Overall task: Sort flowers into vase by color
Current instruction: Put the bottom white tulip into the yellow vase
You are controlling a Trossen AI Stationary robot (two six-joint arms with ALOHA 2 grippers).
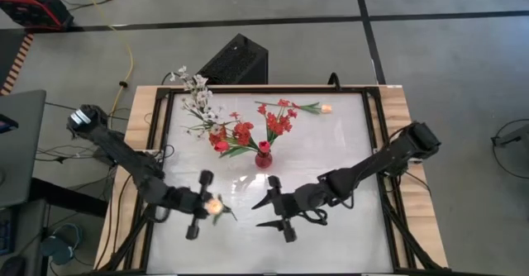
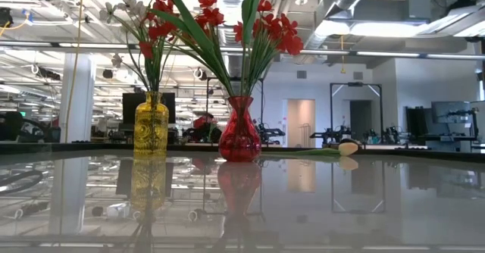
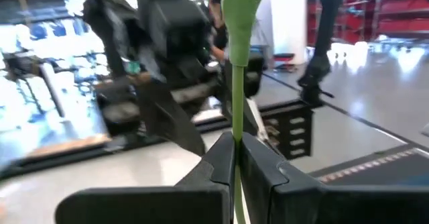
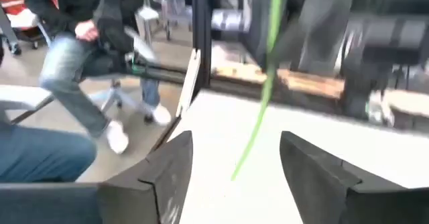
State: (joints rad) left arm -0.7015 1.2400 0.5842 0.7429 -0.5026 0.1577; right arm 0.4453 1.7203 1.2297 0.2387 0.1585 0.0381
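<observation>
My left gripper [image 1: 207, 203] hovers over the table's near left part, shut on a peach-orange tulip [image 1: 215, 204] whose bud faces up. My right gripper [image 1: 266, 210] is open and faces it from the right. In the right wrist view the tulip's green stem [image 4: 263, 96] hangs ahead of the open fingers, apart from them. A red vase [image 2: 239, 135] holds red flowers [image 1: 279, 121]. A yellow vase [image 2: 151, 124] holds more red flowers [image 1: 235, 134]. White sprays [image 1: 197, 101] lean out beyond it. A second peach tulip [image 1: 325, 107] lies flat on the table. My left gripper pinches the tulip's green stem [image 3: 236, 127] between its two fingers, which come in level from the table's left and lie across the stem. The flower stands roughly upright, lifted clear of the table. Its bud is above the fingers and its stem hangs below them.
Both vases stand mid-table, far of the grippers. The glossy white table [image 1: 347, 168] has a wooden frame. A black box [image 1: 235, 59] sits past the far edge. In the right wrist view a seated person [image 4: 80, 43] shows beyond the table.
</observation>
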